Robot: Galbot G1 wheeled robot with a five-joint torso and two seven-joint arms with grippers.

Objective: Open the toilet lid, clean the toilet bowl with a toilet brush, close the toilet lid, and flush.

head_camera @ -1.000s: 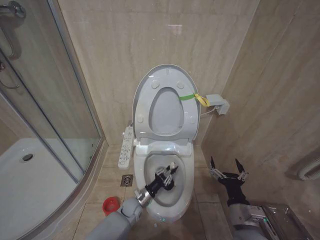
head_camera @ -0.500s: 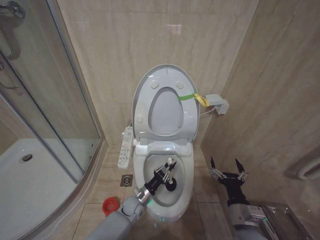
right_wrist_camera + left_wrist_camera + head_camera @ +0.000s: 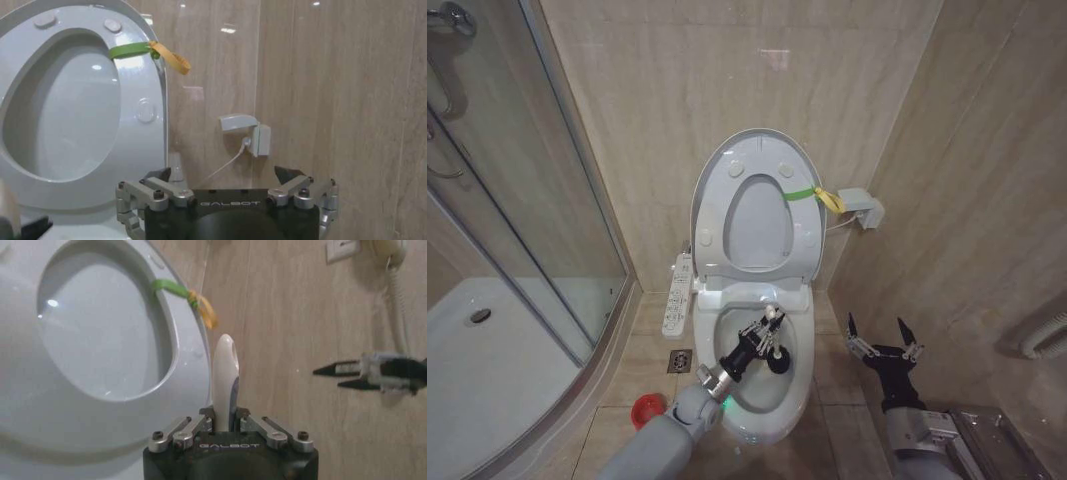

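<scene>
The toilet lid (image 3: 757, 225) stands upright against the wall with the white ring seat (image 3: 715, 205) raised against it; a green-and-yellow strap (image 3: 817, 194) hangs at its edge. Below, my left gripper (image 3: 768, 327) reaches into the toilet bowl (image 3: 799, 385), shut on the toilet brush. The brush's dark head (image 3: 779, 363) sits low in the bowl. In the left wrist view the white handle (image 3: 225, 371) rises from my left gripper (image 3: 225, 416). My right gripper (image 3: 882, 338) hangs open beside the bowl, holding nothing, and is seen again (image 3: 227, 176) facing the lid (image 3: 60, 115).
A red cup holder (image 3: 647, 410) stands on the floor left of the bowl, near a floor drain (image 3: 680, 360). The buttoned side panel (image 3: 678, 293) runs along the bowl's left. A glass shower screen (image 3: 527, 200) and white tray (image 3: 487, 350) lie left. A wall socket box (image 3: 861, 208) is right.
My left gripper has moved up a little, carrying the brush head with it. The right arm has not moved.
</scene>
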